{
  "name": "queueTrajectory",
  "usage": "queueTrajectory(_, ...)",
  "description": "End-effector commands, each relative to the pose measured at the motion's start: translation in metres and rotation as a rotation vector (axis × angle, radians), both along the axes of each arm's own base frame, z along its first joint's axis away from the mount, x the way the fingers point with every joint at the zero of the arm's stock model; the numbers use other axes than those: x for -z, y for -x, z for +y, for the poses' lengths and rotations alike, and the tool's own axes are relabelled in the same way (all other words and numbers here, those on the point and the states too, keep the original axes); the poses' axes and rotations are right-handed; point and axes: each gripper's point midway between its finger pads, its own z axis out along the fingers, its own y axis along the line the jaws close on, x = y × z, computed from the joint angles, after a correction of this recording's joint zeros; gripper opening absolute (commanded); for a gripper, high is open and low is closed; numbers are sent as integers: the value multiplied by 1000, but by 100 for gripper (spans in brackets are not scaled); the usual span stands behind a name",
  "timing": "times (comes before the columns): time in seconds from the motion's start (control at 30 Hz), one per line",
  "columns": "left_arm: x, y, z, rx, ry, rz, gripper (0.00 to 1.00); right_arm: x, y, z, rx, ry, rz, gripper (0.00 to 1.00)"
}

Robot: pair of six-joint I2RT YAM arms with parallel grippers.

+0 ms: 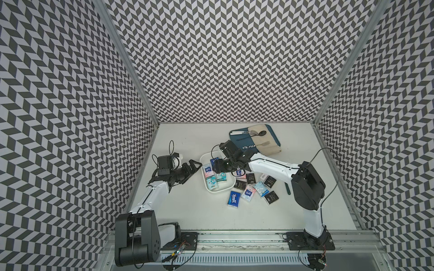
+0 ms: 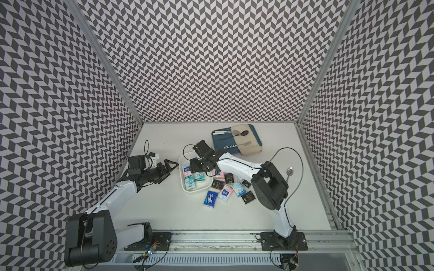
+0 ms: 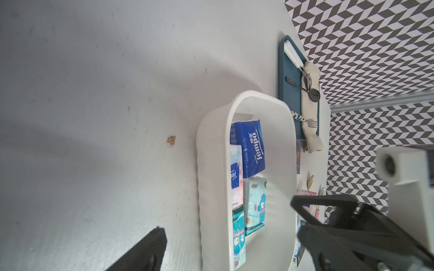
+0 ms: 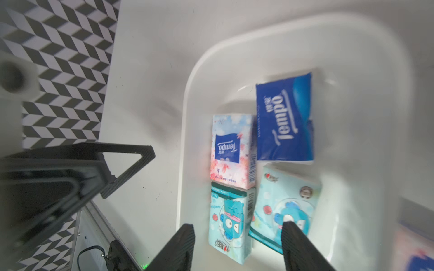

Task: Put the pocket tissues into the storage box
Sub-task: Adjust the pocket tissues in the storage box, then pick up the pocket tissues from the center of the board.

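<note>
1. Sitting near the middle of the table point(image 1: 187, 206): storage box point(image 1: 227, 185), white, shallow, with rounded corners. Four pocket tissues point(image 1: 211, 183) lie flat inside, two rows of two.
2. Dark blue packet point(image 4: 285, 117), in the box at the end away from the robot. White lettering reads "Tempo".
3. Pink-and-white packet point(image 4: 231, 150), in the box, touching item 2 along one side. Blossom print; "Tempo" on a blue panel.
4. Teal packet point(image 4: 229, 220) and second teal packet point(image 4: 285, 199), in the box at the near end, side by side. Each has a blue cartoon figure and a small red logo; the writing is too blurred to read.
5. Loose packets on the table, just beside the box on its right:
   - loose dark blue packet point(image 1: 234, 199), marked "Tempo"
   - loose pink-white packet point(image 1: 249, 192), with a blue panel
   - pale blue packet point(image 1: 261, 188)
   - black packets point(image 1: 271, 197), with white lettering too small to read
6. Right gripper point(image 4: 237, 231): above the box, over the teal pair. Jaws partly apart, nothing between them.
7. Left gripper point(image 1: 196, 166): just beside the box's left wall. Jaws spread wide, empty.
8. Blue tray point(image 1: 237, 140), beyond the box. It carries a beige cloth point(image 1: 267, 140) and cutlery.
</note>
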Motion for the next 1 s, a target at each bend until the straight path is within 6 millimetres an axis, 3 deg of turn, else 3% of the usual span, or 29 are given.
queueTrajectory(0.0, -3, 2, 0, 13, -3, -11, 99, -13, -34, -46, 94, 86, -106, 69)
queueTrajectory(0.13, -1, 2, 0, 14, -2, -5, 99, 3, -59, -98, 162, 208, -110, 78)
queueTrajectory(0.23, 0, 2, 0, 12, -2, -1, 99, 19, -74, -135, 219, 270, -83, 78)
queueTrajectory(0.37, 1, 2, 0, 11, -2, 4, 99, 37, -85, -164, 247, 352, -83, 81)
queueTrajectory(0.67, 7, 3, 1, 8, -11, 22, 99, 75, -89, -162, 182, 409, -42, 83)
queueTrajectory(0.97, 8, 3, 4, 2, -30, 29, 99, 96, -92, -156, 171, 411, -10, 77)
